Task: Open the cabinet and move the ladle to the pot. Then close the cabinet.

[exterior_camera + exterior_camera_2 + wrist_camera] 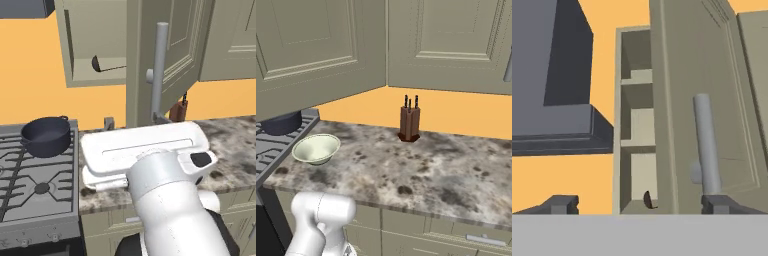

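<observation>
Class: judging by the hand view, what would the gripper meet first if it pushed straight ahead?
Probably the edge of the open cabinet door, which faces the open gripper; depth is unclear, and it might slip past into the cabinet.

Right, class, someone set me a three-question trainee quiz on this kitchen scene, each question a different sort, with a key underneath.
1. True or false: the cabinet door is swung open.
2. Where does the ladle lie? A) in the pot B) on the cabinet's bottom shelf C) in the cream bowl
3. Fill in: the fingers of the end effector stand ____, holding nothing, with the door's bar handle just above the right finger in the hand view.

Key: 1 true; 2 B; 3 apart (open).
</observation>
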